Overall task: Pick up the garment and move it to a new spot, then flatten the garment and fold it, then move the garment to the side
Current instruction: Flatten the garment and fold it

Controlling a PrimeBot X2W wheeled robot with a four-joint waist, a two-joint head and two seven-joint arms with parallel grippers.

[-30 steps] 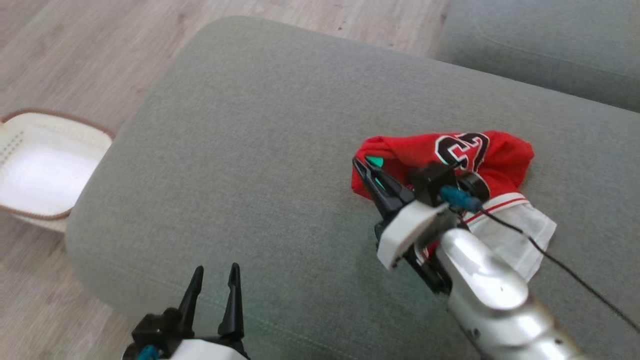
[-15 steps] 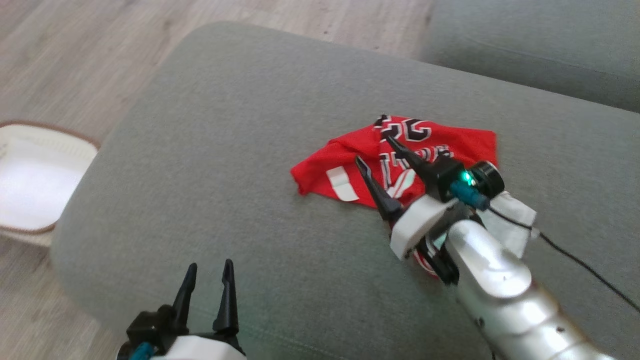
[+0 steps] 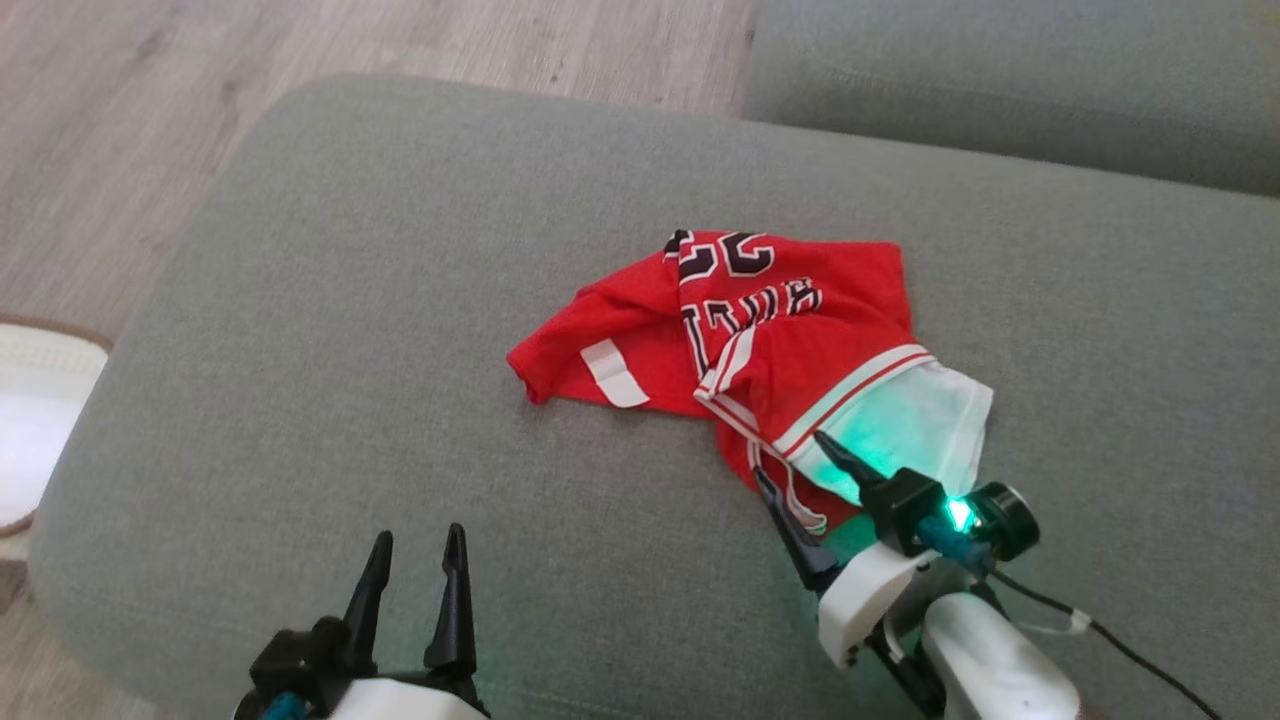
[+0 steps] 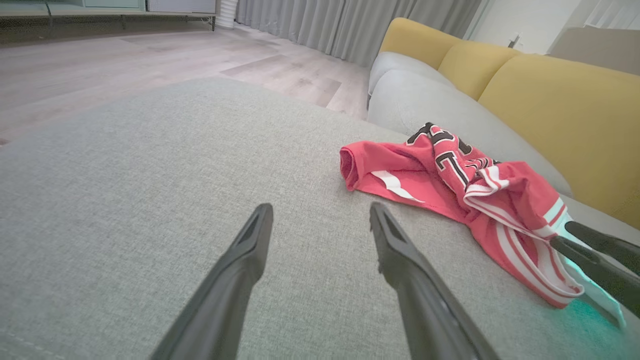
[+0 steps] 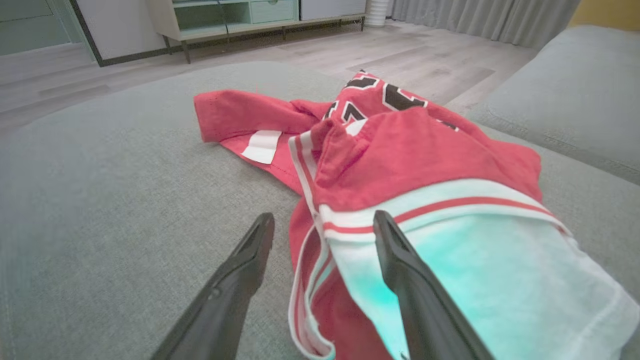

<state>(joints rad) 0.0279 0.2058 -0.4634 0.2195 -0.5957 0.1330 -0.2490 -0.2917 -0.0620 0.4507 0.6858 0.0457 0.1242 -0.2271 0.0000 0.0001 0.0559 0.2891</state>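
Head view: garment long axis runs left-right; left tool, right tool released.

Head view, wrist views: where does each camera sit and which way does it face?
Head view: on the head, looks down at the red jersey on a grey cushion; left gripper, right gripper show.
Left wrist view: low over the cushion, facing the yellow sofa back; left gripper shows.
Right wrist view: near the jersey, facing the cabinet; right gripper shows.
All share the jersey.
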